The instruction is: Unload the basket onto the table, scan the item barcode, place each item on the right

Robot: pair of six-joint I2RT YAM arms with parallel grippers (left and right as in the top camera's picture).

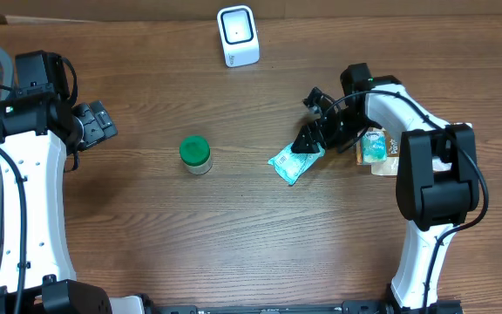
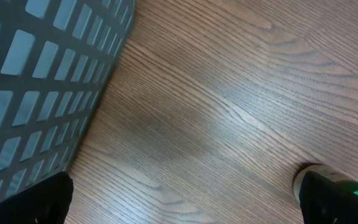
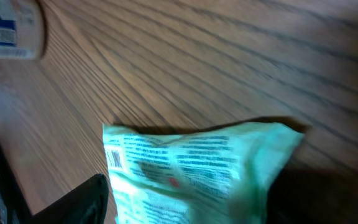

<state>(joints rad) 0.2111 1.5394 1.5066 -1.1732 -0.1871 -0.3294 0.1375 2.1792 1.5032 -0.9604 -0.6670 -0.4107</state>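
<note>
A light green packet (image 1: 293, 164) with printed text and a small barcode (image 3: 112, 158) lies on the wooden table. My right gripper (image 1: 314, 133) hangs over its upper right corner. In the right wrist view the packet (image 3: 197, 168) sits between the two dark fingers (image 3: 82, 202), which stand apart on either side of it; that view is blurred. The white scanner (image 1: 238, 35) stands at the far edge of the table. My left gripper (image 1: 94, 124) is wide open at the left above bare wood, its fingertips (image 2: 36, 199) far apart.
A green-lidded jar (image 1: 195, 154) stands left of the packet; its rim (image 2: 303, 177) shows beside my left gripper's right finger. Another packaged item (image 1: 375, 146) lies under the right arm. A grey mesh basket (image 2: 42, 62) sits at the table's left edge.
</note>
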